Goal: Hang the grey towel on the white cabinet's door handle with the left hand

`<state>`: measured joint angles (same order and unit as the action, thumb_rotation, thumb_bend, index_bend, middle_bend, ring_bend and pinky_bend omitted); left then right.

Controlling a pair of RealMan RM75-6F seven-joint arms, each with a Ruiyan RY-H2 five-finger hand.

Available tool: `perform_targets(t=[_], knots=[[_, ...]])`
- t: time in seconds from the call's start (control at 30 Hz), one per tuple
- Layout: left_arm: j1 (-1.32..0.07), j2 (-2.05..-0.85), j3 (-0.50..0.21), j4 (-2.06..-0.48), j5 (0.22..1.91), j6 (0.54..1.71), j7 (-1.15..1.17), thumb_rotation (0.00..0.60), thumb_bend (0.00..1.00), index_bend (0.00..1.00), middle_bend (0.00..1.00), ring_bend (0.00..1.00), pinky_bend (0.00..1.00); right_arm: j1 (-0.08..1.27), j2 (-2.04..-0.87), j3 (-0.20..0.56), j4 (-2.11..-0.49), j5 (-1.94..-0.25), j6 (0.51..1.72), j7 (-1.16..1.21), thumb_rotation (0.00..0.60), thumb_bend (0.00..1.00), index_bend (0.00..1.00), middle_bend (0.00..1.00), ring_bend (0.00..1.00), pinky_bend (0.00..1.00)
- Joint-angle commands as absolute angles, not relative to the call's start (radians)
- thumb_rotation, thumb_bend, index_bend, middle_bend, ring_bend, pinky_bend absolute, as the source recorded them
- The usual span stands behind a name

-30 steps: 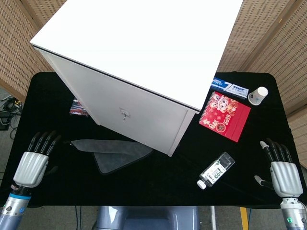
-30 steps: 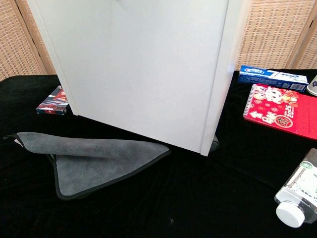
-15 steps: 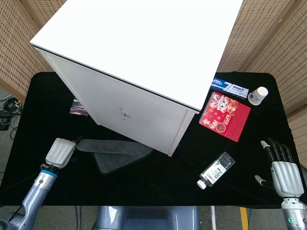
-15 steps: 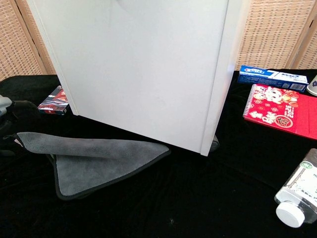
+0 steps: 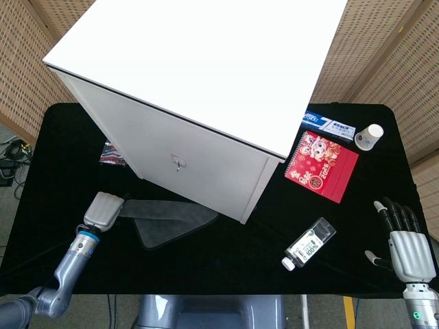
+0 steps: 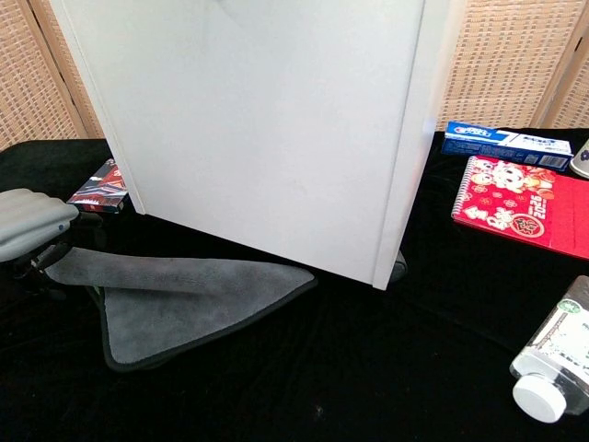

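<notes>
Since the earlier frame, left hand [image 5: 105, 210] has been brought in over the left end of the grey towel [image 6: 189, 293]; whether the cloth is gripped cannot be told. Towel is laid flat on the black table [image 5: 226, 257], folded, just before the white cabinet [image 5: 185, 103]. Door handle [image 5: 178, 163] is seen bare on the cabinet front. Right hand [image 5: 403, 245] is hovering over the table's right edge, fingers spread, nothing held.
</notes>
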<state>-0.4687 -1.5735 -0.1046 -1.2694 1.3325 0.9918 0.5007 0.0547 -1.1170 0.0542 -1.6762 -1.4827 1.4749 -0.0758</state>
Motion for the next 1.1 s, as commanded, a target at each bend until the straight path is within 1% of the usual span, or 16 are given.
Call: perform_targets(t=[0.03, 0.1, 0.3, 0.33, 0.37, 0.4, 0.43, 0.47, 0.5, 0.57, 0.63, 0.67, 0.77, 0.87, 1.0, 1.1], knots=[[-0.482, -1.600, -0.102, -1.245, 1.317, 0.984, 0.517, 0.600, 0.11, 0.33, 0.77, 0.71, 0.67, 0.055, -1.115, 0.056, -1.676, -1.481, 1.475, -0.071, 0.600, 0.08, 0.00, 0.00, 0.00, 0.00], [-0.486, -1.611, -0.102, -1.233, 1.306, 0.981, 0.525, 0.600, 0.11, 0.34, 0.77, 0.71, 0.67, 0.055, -1.114, 0.056, -1.675, -1.482, 1.475, -0.068, 0.600, 0.08, 0.00, 0.00, 0.00, 0.00], [-0.495, -1.635, -0.097, -1.194, 1.281, 0.979, 0.534, 0.600, 0.20, 0.38, 0.77, 0.71, 0.67, 0.055, -1.111, 0.056, -1.675, -1.482, 1.475, -0.060, 0.600, 0.08, 0.00, 0.00, 0.00, 0.00], [-0.495, -1.639, -0.096, -1.187, 1.277, 0.980, 0.532, 0.600, 0.25, 0.40, 0.77, 0.71, 0.67, 0.054, -1.111, 0.056, -1.675, -1.483, 1.475, -0.059, 0.600, 0.08, 0.00, 0.00, 0.00, 0.00], [-0.496, -1.640, -0.096, -1.184, 1.276, 0.981, 0.532, 0.600, 0.34, 0.42, 0.77, 0.71, 0.67, 0.055, -1.111, 0.057, -1.675, -1.483, 1.476, -0.059, 0.600, 0.08, 0.00, 0.00, 0.00, 0.00], [-0.495, -1.643, -0.093, -1.178, 1.278, 0.987, 0.532, 0.600, 0.40, 0.45, 0.77, 0.71, 0.67, 0.054, -1.111, 0.057, -1.675, -1.483, 1.476, -0.058, 0.600, 0.08, 0.00, 0.00, 0.00, 0.00], [-0.495, -1.644, -0.090, -1.174, 1.284, 0.995, 0.531, 0.600, 0.49, 0.49, 0.78, 0.71, 0.67, 0.054, -1.110, 0.056, -1.675, -1.483, 1.476, -0.057, 0.600, 0.08, 0.00, 0.00, 0.00, 0.00], [-0.493, -1.646, -0.086, -1.169, 1.293, 1.007, 0.528, 0.600, 0.56, 0.54, 0.78, 0.71, 0.67, 0.054, -1.110, 0.056, -1.675, -1.483, 1.476, -0.055, 0.600, 0.08, 0.00, 0.00, 0.00, 0.00], [-0.492, -1.646, -0.083, -1.166, 1.302, 1.016, 0.525, 0.600, 0.58, 0.57, 0.78, 0.72, 0.67, 0.054, -1.110, 0.057, -1.675, -1.482, 1.476, -0.054, 0.600, 0.08, 0.00, 0.00, 0.00, 0.00], [-0.489, -1.644, -0.073, -1.161, 1.331, 1.044, 0.514, 0.600, 0.60, 0.64, 0.79, 0.72, 0.67, 0.054, -1.109, 0.057, -1.674, -1.481, 1.475, -0.052, 0.600, 0.08, 0.00, 0.00, 0.00, 0.00], [-0.488, -1.633, -0.056, -1.160, 1.385, 1.086, 0.492, 0.600, 0.60, 0.68, 0.79, 0.72, 0.67, 0.054, -1.109, 0.058, -1.674, -1.480, 1.475, -0.049, 0.600, 0.08, 0.00, 0.00, 0.00, 0.00], [-0.490, -1.609, -0.037, -1.167, 1.471, 1.161, 0.479, 0.600, 0.60, 0.70, 0.79, 0.72, 0.67, 0.055, -1.109, 0.058, -1.673, -1.477, 1.472, -0.046, 0.600, 0.08, 0.00, 0.00, 0.00, 0.00], [-0.493, -1.558, 0.001, -1.167, 1.613, 1.283, 0.436, 0.600, 0.60, 0.74, 0.79, 0.72, 0.67, 0.056, -1.109, 0.059, -1.673, -1.478, 1.471, -0.047, 0.600, 0.08, 0.00, 0.00, 0.00, 0.00], [-0.504, -1.511, 0.019, -1.173, 1.720, 1.377, 0.420, 0.600, 0.60, 0.77, 0.79, 0.72, 0.67, 0.055, -1.110, 0.058, -1.674, -1.479, 1.473, -0.051, 0.600, 0.08, 0.00, 0.00, 0.00, 0.00], [-0.530, -1.466, 0.022, -1.165, 1.860, 1.506, 0.447, 0.600, 0.59, 0.80, 0.79, 0.72, 0.67, 0.055, -1.112, 0.057, -1.676, -1.480, 1.473, -0.056, 0.600, 0.08, 0.00, 0.00, 0.00, 0.00], [-0.548, -1.446, 0.024, -1.167, 1.926, 1.550, 0.462, 0.600, 0.59, 0.80, 0.80, 0.72, 0.67, 0.054, -1.113, 0.057, -1.676, -1.481, 1.476, -0.057, 0.600, 0.08, 0.00, 0.00, 0.00, 0.00]])
